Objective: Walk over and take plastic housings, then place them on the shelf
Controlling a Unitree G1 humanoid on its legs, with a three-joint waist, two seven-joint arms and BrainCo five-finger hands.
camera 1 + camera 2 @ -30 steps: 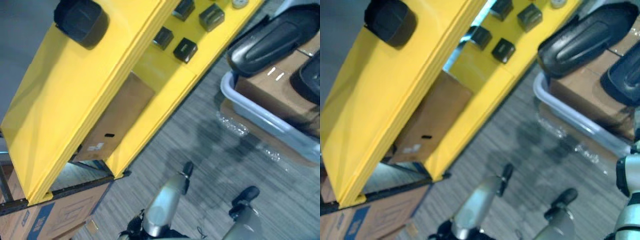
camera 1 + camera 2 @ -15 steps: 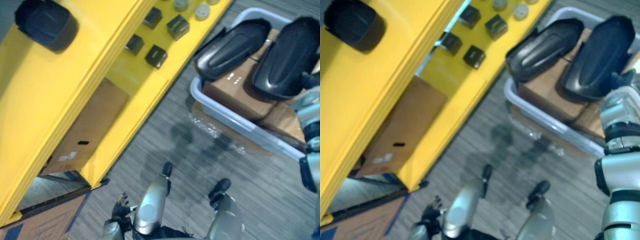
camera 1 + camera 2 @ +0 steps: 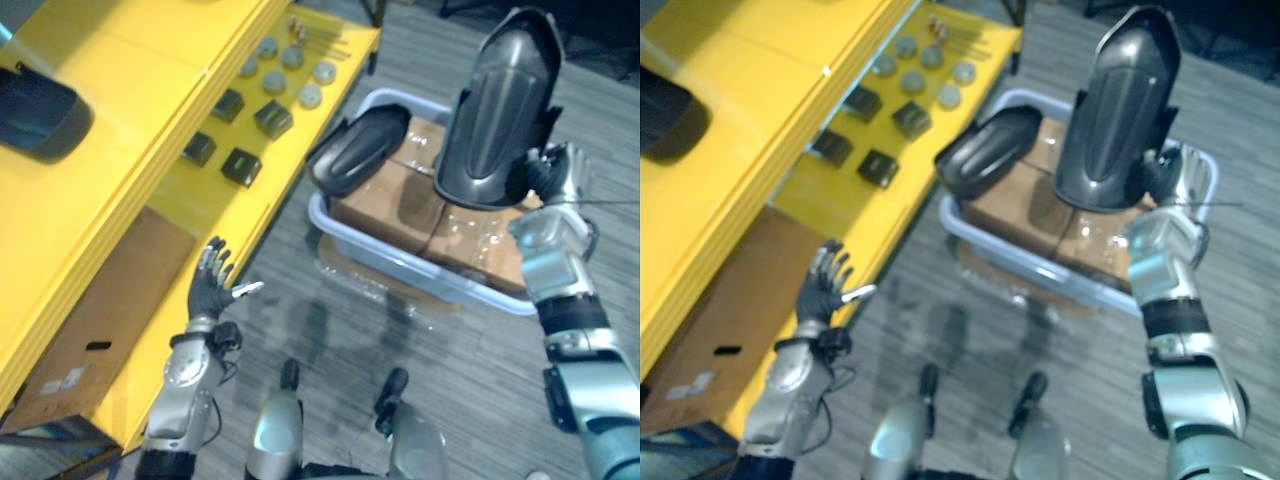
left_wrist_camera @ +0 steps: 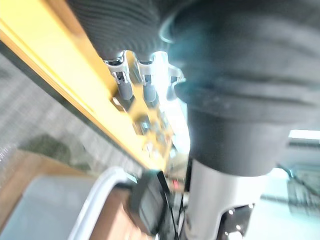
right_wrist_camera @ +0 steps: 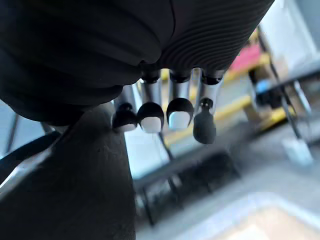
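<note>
My right hand [image 3: 553,178] is shut on a long dark plastic housing [image 3: 495,110] and holds it upright above the grey bin [image 3: 400,270]. In the right wrist view its fingers [image 5: 150,115] curl against the housing's dark shell [image 5: 75,185]. A second dark housing [image 3: 357,160] lies on the cardboard boxes in the bin. Another dark housing [image 3: 40,110] rests on the top of the yellow shelf [image 3: 150,70] at the far left. My left hand [image 3: 213,285] is open, fingers spread, beside the shelf's lower board.
Small black blocks [image 3: 242,165] and grey discs [image 3: 290,70] lie on the shelf's lower board. A cardboard box [image 3: 90,320] sits on the shelf's lower board. Grey carpet floor [image 3: 340,320] runs between the shelf and the bin.
The camera has swung toward the bin. My right hand has lifted one housing up off the boxes. My left hand has risen beside the shelf with its fingers spread.
</note>
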